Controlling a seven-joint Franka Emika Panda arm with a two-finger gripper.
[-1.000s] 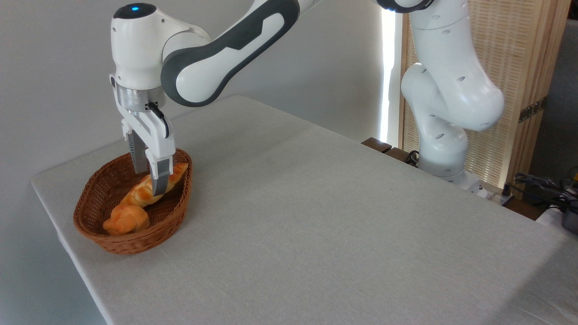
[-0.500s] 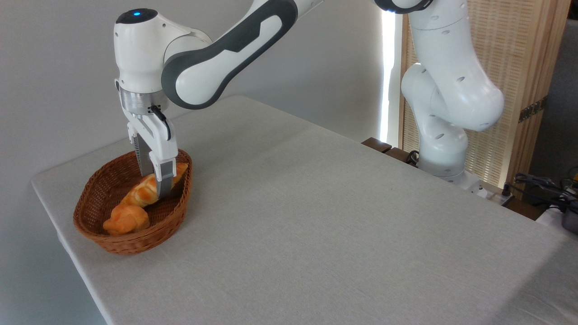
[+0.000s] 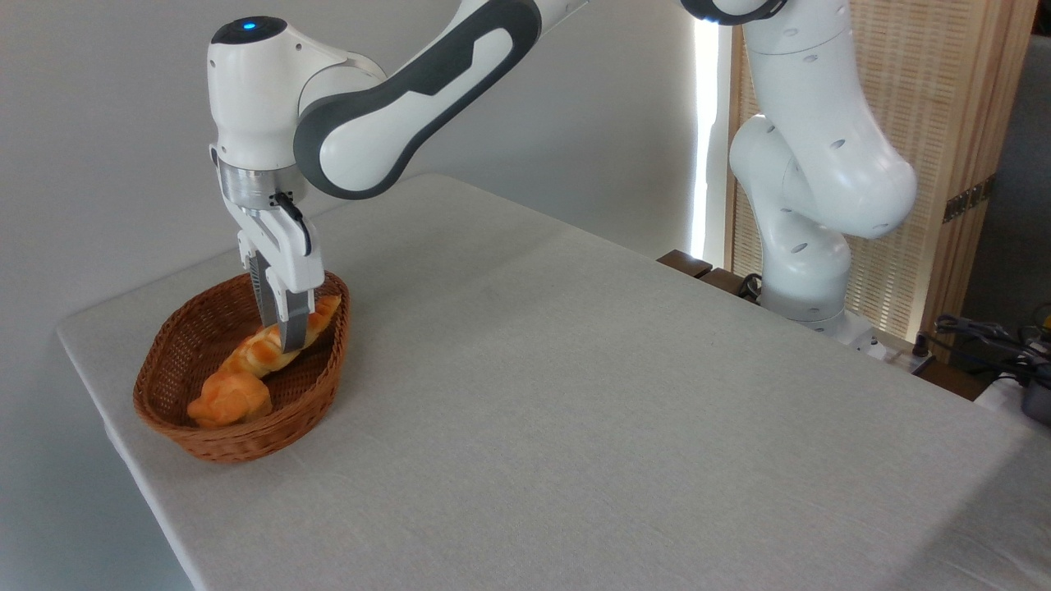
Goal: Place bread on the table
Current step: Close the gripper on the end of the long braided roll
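The bread (image 3: 253, 356), a long braided golden loaf, lies slanted in the brown wicker basket (image 3: 246, 447) at the left end of the table (image 3: 575, 369). My gripper (image 3: 283, 332) points straight down into the basket. Its two fingers are closed against the loaf's middle, one on each side. The loaf's upper tip (image 3: 329, 305) rests near the basket's far rim, and part of its middle is hidden behind the front finger.
A small round orange bun (image 3: 230, 398) sits in the basket in front of the loaf's lower end. The robot's base (image 3: 809, 279) stands beyond the table's far right edge, before a wooden slatted screen (image 3: 928, 123). Cables (image 3: 985, 336) lie at the far right.
The fingers, wide apart around the loaf a second ago, have drawn together onto it. The wrist has barely moved. The loaf has barely moved.
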